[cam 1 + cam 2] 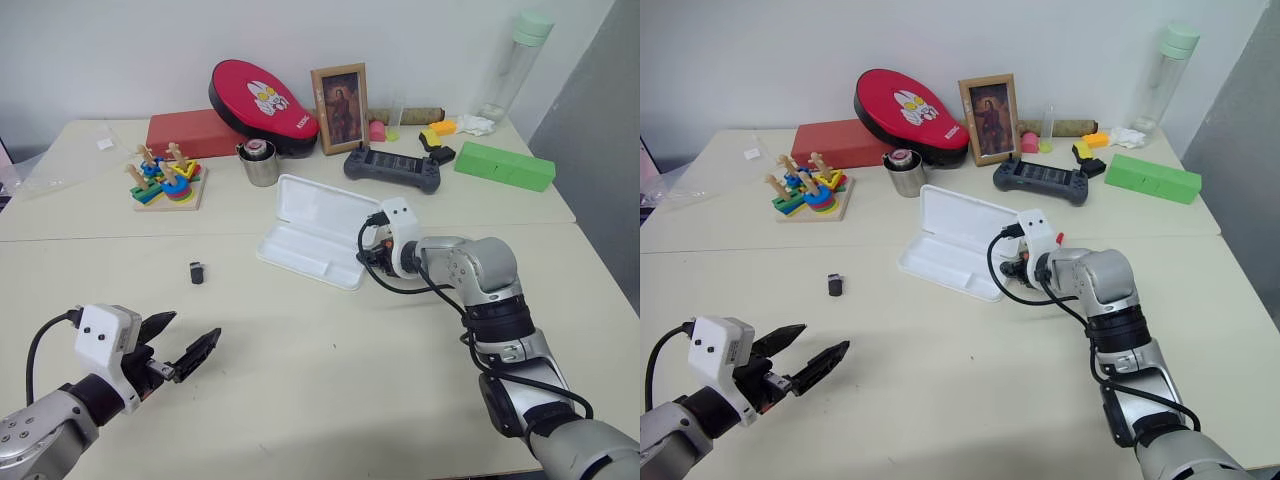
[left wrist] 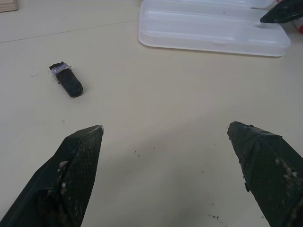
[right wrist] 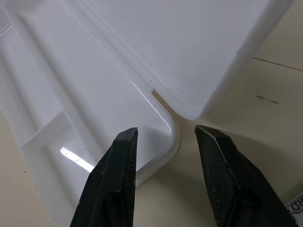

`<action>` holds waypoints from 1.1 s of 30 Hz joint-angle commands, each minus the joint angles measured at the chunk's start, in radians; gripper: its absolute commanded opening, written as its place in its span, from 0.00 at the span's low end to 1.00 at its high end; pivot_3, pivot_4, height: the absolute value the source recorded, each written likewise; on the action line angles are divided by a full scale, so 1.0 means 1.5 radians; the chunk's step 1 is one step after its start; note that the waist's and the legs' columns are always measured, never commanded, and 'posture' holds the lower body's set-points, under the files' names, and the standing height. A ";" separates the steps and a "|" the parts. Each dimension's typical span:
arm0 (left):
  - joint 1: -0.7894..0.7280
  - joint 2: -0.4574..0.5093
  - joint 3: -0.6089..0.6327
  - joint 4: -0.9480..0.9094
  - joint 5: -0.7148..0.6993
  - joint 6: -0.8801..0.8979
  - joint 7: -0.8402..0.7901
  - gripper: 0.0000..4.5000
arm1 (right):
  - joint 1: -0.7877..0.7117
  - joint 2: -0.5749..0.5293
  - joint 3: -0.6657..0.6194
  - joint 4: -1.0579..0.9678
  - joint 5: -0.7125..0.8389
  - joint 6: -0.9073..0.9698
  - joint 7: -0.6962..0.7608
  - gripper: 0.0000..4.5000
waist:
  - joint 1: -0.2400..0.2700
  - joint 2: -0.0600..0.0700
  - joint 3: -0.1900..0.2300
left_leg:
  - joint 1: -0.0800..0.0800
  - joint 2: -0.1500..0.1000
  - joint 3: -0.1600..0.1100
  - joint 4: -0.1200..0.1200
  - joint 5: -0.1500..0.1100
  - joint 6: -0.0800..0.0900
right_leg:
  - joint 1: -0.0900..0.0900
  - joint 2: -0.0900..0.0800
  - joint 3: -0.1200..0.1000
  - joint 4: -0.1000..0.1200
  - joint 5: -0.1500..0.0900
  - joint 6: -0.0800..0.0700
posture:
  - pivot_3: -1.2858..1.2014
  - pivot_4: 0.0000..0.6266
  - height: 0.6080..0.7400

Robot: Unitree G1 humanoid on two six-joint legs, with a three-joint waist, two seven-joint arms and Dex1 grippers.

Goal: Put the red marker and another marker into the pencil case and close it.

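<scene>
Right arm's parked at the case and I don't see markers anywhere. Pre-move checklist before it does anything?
1. Pencil case lid open: ok.
2. Tray holding a marker: not ok, the part in the right wrist view is bare.
3. Markers located on the table: cannot tell, none identifiable.
4. Right gripper free of load: ok, fingers apart with nothing between, poised at the case's corner.
5. Left gripper free: ok, open wide above bare table.
6. Small black object away from the case: ok.
</scene>
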 commanded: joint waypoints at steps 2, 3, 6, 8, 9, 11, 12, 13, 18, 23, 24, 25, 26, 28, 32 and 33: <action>0.001 -0.006 0.000 -0.026 0.002 -0.011 0.005 1.00 | -0.006 -0.008 0.006 -0.002 -0.005 0.011 0.007 0.34 | 0.000 0.000 0.000 | 0.000 0.000 0.000 0.000 0.000 0.000 | 0.000 0.000 0.000 0.000 0.000 0.000 | 0.52 0.24 1.00; 0.002 -0.008 0.000 -0.027 0.002 -0.011 0.006 1.00 | -0.005 -0.008 0.007 -0.003 -0.006 0.013 0.007 0.27 | 0.000 0.000 0.000 | 0.000 0.000 0.000 0.000 0.000 0.000 | 0.000 0.000 0.000 0.000 0.000 0.000 | 0.52 0.24 1.00; 0.003 -0.010 -0.001 -0.030 0.002 -0.011 0.007 1.00 | -0.005 -0.009 0.008 -0.006 -0.007 0.015 0.009 0.10 | 0.000 0.000 0.000 | 0.000 0.000 0.000 0.000 0.000 0.000 | 0.000 0.000 0.000 0.000 0.000 0.000 | 0.52 0.24 1.00; 0.000 -0.010 -0.002 -0.030 0.002 -0.009 0.009 1.00 | -0.005 -0.011 0.009 -0.007 -0.006 0.016 0.011 0.01 | 0.000 0.000 0.000 | 0.000 0.000 0.000 0.000 0.000 0.000 | 0.000 0.000 0.000 0.000 0.000 0.000 | 0.52 0.24 1.00; -0.002 -0.010 -0.003 -0.031 0.002 -0.008 0.010 1.00 | -0.005 -0.012 0.010 -0.007 -0.007 0.016 0.013 0.01 | 0.000 0.000 0.000 | 0.000 0.000 0.000 0.000 0.000 0.000 | -0.001 0.000 0.000 0.000 0.000 0.000 | 0.52 0.24 1.00; -0.002 -0.011 -0.003 -0.032 0.002 -0.007 0.012 1.00 | -0.005 -0.015 0.013 -0.011 -0.006 0.019 0.018 0.01 | 0.000 0.000 0.000 | 0.000 0.000 0.000 0.000 0.000 0.000 | -0.001 0.000 0.000 0.000 0.000 0.000 | 0.52 0.24 1.00; -0.002 -0.011 -0.004 -0.033 0.002 -0.006 0.012 1.00 | -0.004 -0.016 0.015 -0.014 -0.006 0.021 0.019 0.01 | 0.000 0.000 0.000 | 0.000 0.000 0.000 0.000 0.000 0.000 | -0.001 0.000 0.000 0.000 0.000 0.000 | 0.52 0.24 1.00; -0.003 -0.010 -0.004 -0.034 0.002 -0.006 0.014 1.00 | -0.004 -0.017 0.016 -0.017 -0.004 0.023 0.022 0.01 | 0.000 0.000 0.000 | 0.000 0.000 0.000 0.000 0.000 0.000 | -0.001 0.000 0.000 0.000 0.000 0.000 | 0.52 0.24 1.00; -0.005 -0.009 -0.008 -0.037 -0.001 -0.003 0.021 1.00 | -0.002 -0.025 0.023 -0.027 -0.004 0.027 0.028 0.01 | 0.000 0.000 0.000 | 0.000 0.000 0.000 0.000 0.000 0.000 | -0.001 0.000 0.000 0.000 0.000 0.000 | 0.52 0.24 1.00; -0.012 -0.006 -0.009 -0.037 -0.001 0.002 0.025 1.00 | 0.001 -0.058 0.058 -0.066 -0.012 0.013 0.048 0.01 | 0.000 0.000 0.000 | 0.000 0.000 0.000 0.000 0.000 0.000 | -0.002 0.000 0.000 0.000 0.000 0.000 | 0.52 0.24 1.00; -0.013 -0.005 -0.009 -0.037 -0.001 0.002 0.026 1.00 | 0.002 -0.066 0.064 -0.077 -0.013 0.011 0.051 0.01 | 0.000 0.000 0.000 | 0.000 0.000 0.000 0.000 0.000 0.000 | -0.002 0.000 0.000 0.000 0.000 0.000 | 0.52 0.24 1.00; -0.014 -0.005 -0.009 -0.037 -0.001 0.003 0.026 1.00 | 0.005 -0.072 0.066 -0.089 -0.011 0.017 0.053 0.01 | 0.001 0.000 0.000 | 0.000 0.000 0.000 0.000 0.000 0.000 | -0.002 0.000 0.000 0.000 0.000 0.000 | 0.52 0.24 1.00; -0.014 -0.005 -0.009 -0.037 -0.001 0.004 0.026 1.00 | 0.008 -0.077 0.066 -0.101 -0.009 0.023 0.054 0.01 | 0.001 0.000 0.000 | 0.000 0.000 0.000 0.000 0.000 0.000 | -0.002 0.000 0.000 0.000 0.000 0.000 | 0.52 0.24 1.00; -0.014 -0.003 -0.009 -0.037 -0.001 0.004 0.026 1.00 | 0.016 -0.090 0.067 -0.131 -0.003 0.038 0.058 0.01 | 0.002 0.000 0.000 | 0.000 0.000 0.000 0.000 0.000 0.000 | -0.002 0.000 0.000 0.000 0.000 0.000 | 0.52 0.24 1.00; -0.018 0.000 -0.011 -0.032 -0.001 0.005 0.026 1.00 | 0.034 -0.115 0.062 -0.191 0.013 0.070 0.069 0.01 | 0.001 0.000 0.000 | -0.001 0.000 0.000 0.000 0.000 0.000 | -0.002 0.000 0.000 0.000 0.000 0.000 | 0.52 0.24 1.00; -0.020 0.001 -0.012 -0.031 -0.001 0.006 0.026 1.00 | 0.038 -0.121 0.060 -0.205 0.018 0.079 0.071 0.01 | 0.001 0.000 0.000 | -0.001 0.000 0.000 -0.001 0.000 0.000 | -0.001 0.000 0.000 0.000 0.000 0.000 | 0.52 0.24 1.00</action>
